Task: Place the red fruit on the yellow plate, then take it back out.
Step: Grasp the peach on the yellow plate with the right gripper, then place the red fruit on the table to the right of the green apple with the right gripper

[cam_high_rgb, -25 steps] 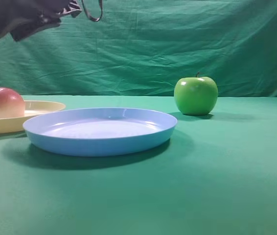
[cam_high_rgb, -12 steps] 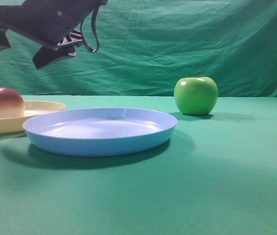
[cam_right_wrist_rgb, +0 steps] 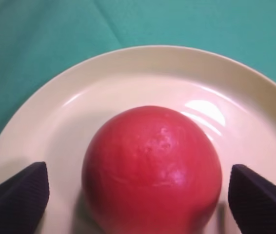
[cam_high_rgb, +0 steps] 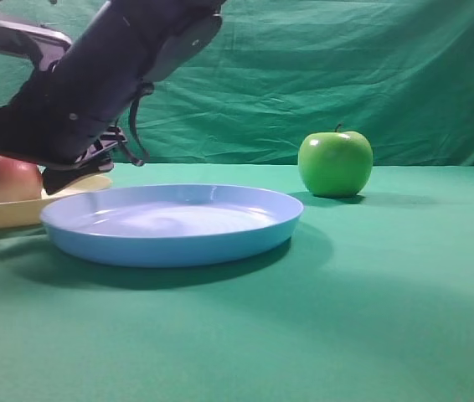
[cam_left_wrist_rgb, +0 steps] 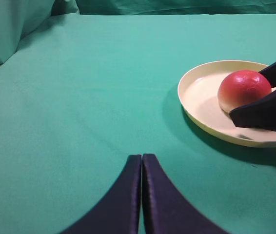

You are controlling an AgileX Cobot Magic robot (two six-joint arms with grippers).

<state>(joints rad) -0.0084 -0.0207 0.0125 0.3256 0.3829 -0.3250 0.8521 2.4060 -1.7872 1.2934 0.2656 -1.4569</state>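
The exterior high view sits low and close to the green table [cam_high_rgb: 346,318], looking level across it toward the cloth backdrop [cam_high_rgb: 329,75]. The left wrist view looks forward past its own closed fingertips [cam_left_wrist_rgb: 141,195] over open cloth, catching the yellow plate [cam_left_wrist_rgb: 204,119] and red fruit [cam_left_wrist_rgb: 243,87] at far right. The right wrist view hangs very near, looking down on the same fruit [cam_right_wrist_rgb: 152,165] and plate [cam_right_wrist_rgb: 128,68], which all three views share.

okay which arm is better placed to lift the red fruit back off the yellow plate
Right. The right pincer is open, its fingers on either side of the red fruit on the yellow plate. The left pincer is shut, off to the side over bare cloth.
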